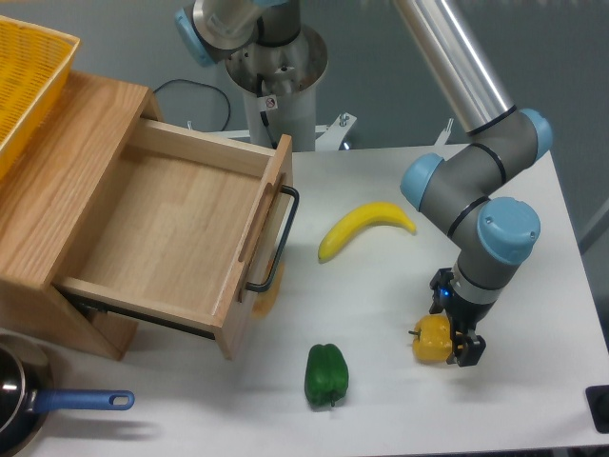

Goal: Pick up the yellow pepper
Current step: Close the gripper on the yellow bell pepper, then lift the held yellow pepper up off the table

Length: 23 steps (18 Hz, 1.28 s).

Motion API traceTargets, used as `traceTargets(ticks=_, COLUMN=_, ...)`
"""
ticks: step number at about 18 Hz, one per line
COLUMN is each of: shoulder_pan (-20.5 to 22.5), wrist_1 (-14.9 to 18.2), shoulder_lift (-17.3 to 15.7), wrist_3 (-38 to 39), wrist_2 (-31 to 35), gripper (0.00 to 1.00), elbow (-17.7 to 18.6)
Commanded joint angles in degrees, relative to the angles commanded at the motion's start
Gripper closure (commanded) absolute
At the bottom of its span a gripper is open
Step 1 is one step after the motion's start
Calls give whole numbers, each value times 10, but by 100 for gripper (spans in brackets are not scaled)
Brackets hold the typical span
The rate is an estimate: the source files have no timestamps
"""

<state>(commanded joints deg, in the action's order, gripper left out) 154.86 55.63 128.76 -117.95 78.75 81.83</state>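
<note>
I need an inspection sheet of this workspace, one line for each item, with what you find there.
Surface: white table, no spills seen.
Job's things: yellow pepper on the table near the front right.
Clutter: banana, green pepper, wooden drawer unit with drawer open, yellow basket on it, pan with blue handle.
Grippers: end effector at the yellow pepper; grip cannot be judged.
Cables: black cable behind the drawer unit.
Surroundings: grey wall, robot base.

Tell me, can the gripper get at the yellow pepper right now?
Probably yes. The gripper is already down at the yellow pepper, fingers either side, with nothing between them; the green pepper and banana lie well apart.
</note>
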Motion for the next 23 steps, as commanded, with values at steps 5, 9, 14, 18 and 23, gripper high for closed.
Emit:
traceTargets(ticks=5, shoulder_pan=0, wrist_1=0, shoulder_lift=3, wrist_3=1, wrist_2=0, gripper=13, elbow=3)
traceTargets(ticks=9, shoulder_pan=0, wrist_1=1, shoulder_lift=4, wrist_3=1, wrist_2=0, gripper=37, elbow=3)
traceTargets(ticks=14, shoulder_pan=0, wrist_1=2, shoulder_lift=3, wrist_3=7, wrist_2=-5, gripper=41, elbow=3)
traceTargets(ticks=18, shoulder_pan=1, wrist_1=3, shoulder_lift=-6, wrist_3=21, wrist_2=-4, gripper=41, elbow=3)
traceTargets(ticks=23, shoulder_pan=4, wrist_1=4, shoulder_lift=-35, wrist_3=57, wrist_2=10, gripper=41, elbow=3)
